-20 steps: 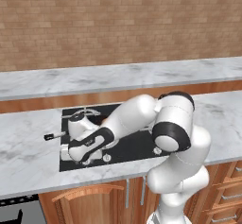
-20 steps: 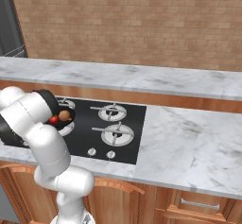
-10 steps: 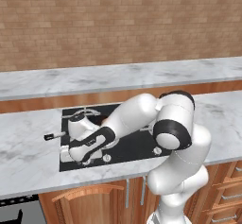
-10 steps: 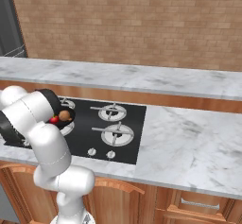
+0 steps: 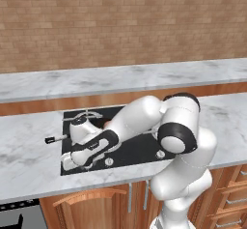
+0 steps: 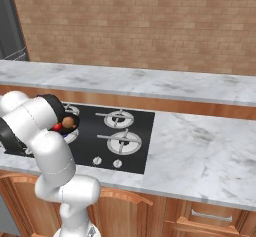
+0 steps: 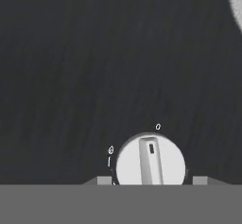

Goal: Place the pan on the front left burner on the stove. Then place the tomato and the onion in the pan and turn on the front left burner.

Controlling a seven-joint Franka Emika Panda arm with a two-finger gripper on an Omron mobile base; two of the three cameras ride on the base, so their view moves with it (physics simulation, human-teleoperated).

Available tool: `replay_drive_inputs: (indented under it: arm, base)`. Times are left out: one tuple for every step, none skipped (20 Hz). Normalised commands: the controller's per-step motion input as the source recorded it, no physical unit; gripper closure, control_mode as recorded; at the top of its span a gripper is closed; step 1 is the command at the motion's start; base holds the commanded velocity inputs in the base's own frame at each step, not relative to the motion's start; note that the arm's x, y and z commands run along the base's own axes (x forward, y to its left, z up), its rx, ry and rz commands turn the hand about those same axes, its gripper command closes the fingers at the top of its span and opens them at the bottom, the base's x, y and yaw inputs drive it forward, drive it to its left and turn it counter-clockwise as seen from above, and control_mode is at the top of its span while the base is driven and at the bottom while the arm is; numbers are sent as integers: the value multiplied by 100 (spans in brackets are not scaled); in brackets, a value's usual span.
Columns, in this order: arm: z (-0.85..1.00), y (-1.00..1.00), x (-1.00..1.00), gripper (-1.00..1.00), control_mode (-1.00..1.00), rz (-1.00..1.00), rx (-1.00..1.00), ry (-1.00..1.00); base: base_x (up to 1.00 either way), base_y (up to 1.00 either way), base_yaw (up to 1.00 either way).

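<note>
The end effector [image 7: 149,180] hangs directly over a silver knob [image 7: 150,161] on the stove [image 6: 135,131], fingertips apart on either side. The knob's raised bar runs toward a printed "0". The tomato [image 6: 58,127] and onion [image 6: 69,123] sit together behind the arm; the pan handle [image 5: 55,138] points left.

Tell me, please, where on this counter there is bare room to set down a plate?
The marble counter right of the stove is bare to the picture's edge, and so is the raised back ledge under the brick wall. The stove's left side is crowded: the arm, with the onion and tomato behind it.
</note>
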Motion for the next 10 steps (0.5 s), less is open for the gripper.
replay_drive_inputs:
  arm:
    - [-5, 0, 4, 100, -100, 37, 0, 0]
    - [-7, -1, 5, 100, -100, 40, 0, 0]
    - [-8, -1, 4, 100, -100, 41, 0, 0]
    - [-8, -1, 1, 100, -100, 44, 0, 0]
    - [-9, -1, 1, 100, -100, 46, 0, 0]
    - [-8, -2, 1, 100, -100, 47, 0, 0]
    - [-7, -2, 1, 100, -100, 48, 0, 0]
    - [-5, -2, 7, 100, -100, 48, 0, 0]
    - [-4, -1, 13, 100, -100, 48, 0, 0]
    - [-3, -3, 14, 100, -100, 48, 1, 0]
  base:
    - [0, 0, 0]
    - [0, 0, 0]
    - [0, 0, 0]
    - [0, 0, 0]
    - [0, 0, 0]
    - [0, 0, 0]
    - [0, 0, 0]
    - [0, 0, 0]
    - [0, 0, 0]
    - [0, 0, 0]
